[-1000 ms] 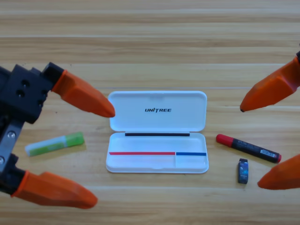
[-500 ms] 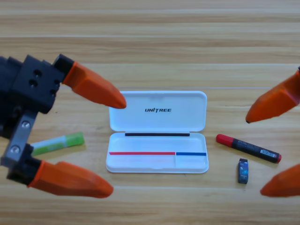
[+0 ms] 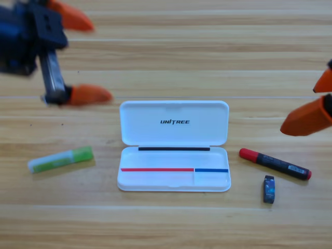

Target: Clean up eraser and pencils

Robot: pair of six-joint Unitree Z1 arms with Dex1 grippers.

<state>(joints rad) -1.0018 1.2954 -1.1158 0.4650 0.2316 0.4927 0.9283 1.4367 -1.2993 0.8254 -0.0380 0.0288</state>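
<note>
A: From the high view, what lies on the worktop (image 3: pixel 171 57)?

B: Pale wooden planks, grain running across. In the middle sits a white case (image 3: pixel 174 146), smooth plastic with rounded corners, lid swung back flat behind its shallow tray. Left of it, well apart, lies the green-ended stick (image 3: pixel 60 159), pale, translucent and tilted slightly. Right of the case lies the red-capped marker (image 3: pixel 275 163), black-bodied, slanting down to the right. Just below the marker's middle is the eraser (image 3: pixel 268 189), a small dark blue-black block with a pale label (not touching the marker).

A: And the arms?

B: The left gripper (image 3: pixel 80 57) is up in the top left corner, black body with orange fingers (image 3: pixel 89 95) spread wide and released, holding nothing. The right gripper (image 3: pixel 319 101) shows only at the right edge, above the marker; its two orange tips look close together, but they are parted.

A: Changed from before?

B: Yes. Half a second ago the left gripper loomed large over the green-ended stick; it has since pulled up and away. The right gripper has also drawn back, its lower finger gone from beside the eraser. Nothing on the worktop has moved.
</note>
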